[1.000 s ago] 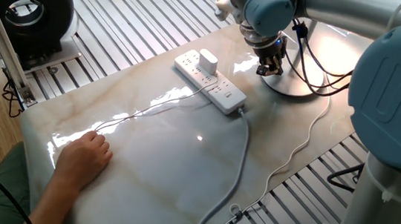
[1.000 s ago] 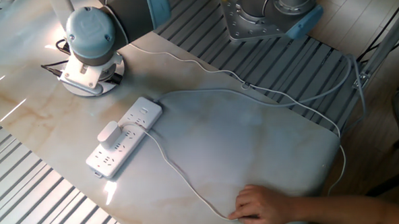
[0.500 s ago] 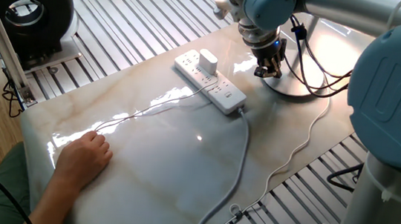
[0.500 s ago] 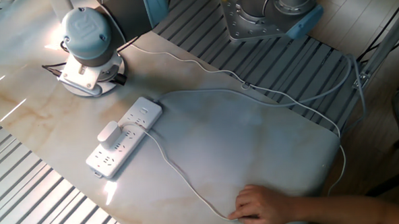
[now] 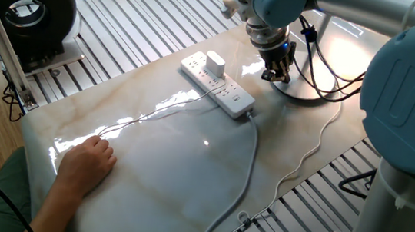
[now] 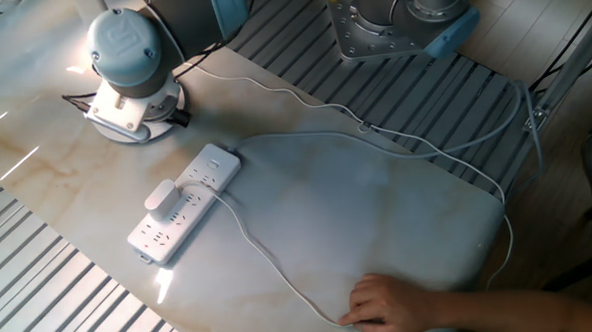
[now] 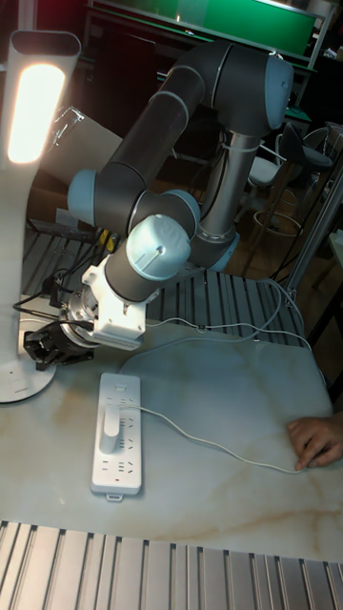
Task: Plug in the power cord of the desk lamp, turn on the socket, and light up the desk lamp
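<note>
Hand point(image 5: 87, 161) of a person rests flat at the near table point(image 5: 162, 181) edge, touching the thin cord point(image 5: 158, 111), which runs from there away to its plug point(image 5: 215, 61). That plug stands seated in the socket point(image 5: 217, 84), a long strip lying diagonally across the marble, its own thicker cable leaving the end nearer the robot's base. Beyond the strip, just past that same end, hangs the gripper point(image 5: 275, 71), low over the near rim of the lamp point(image 7: 27, 191) base. In the tall view the lamp head glows, so by my judgement plugging, switching and lighting are all done.

What any coming move turns on: the lamp base lies directly under and slightly beyond the gripper, with the pole rising at the far side, so the free way out is up and back toward the strip, along no long axis that needs matching. The fingers look close together with nothing between them, though the pictures are too small to be sure, so I cannot tell their state.

Against half a second ago, the gripper has shifted slightly at about the same height; strip, plug, cord and hand lie unchanged.
</note>
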Robot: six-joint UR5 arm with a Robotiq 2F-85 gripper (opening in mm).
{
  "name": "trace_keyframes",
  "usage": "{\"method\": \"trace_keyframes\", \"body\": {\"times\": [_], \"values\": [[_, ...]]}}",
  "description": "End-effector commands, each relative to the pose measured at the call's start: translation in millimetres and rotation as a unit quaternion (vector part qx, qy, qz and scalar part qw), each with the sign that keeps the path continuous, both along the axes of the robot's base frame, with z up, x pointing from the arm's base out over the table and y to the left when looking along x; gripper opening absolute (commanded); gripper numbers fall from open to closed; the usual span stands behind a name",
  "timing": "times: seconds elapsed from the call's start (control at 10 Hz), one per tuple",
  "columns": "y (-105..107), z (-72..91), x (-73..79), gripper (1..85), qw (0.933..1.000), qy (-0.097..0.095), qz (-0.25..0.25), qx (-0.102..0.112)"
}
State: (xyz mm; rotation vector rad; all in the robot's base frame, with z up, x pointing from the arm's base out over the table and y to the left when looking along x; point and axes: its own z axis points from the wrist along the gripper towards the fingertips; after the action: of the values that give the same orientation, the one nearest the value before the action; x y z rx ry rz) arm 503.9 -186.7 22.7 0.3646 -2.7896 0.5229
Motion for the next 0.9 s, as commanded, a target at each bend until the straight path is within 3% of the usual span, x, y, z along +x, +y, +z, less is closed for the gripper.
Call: {"method": "trace_keyframes", "body": {"times": [0.0,0.4,0.7,0.8], "values": [[2,3.2,-3.0,1.0,1.0000,0.004,-0.007,0.005],[19,22.1,-18.0,1.0,0.9991,0.029,-0.032,0.002],[63,24.8,-29.0,1.0,0.9943,0.017,-0.082,0.066],[73,28.8,-32.7,1.0,0.9929,0.014,-0.097,0.068]]}}
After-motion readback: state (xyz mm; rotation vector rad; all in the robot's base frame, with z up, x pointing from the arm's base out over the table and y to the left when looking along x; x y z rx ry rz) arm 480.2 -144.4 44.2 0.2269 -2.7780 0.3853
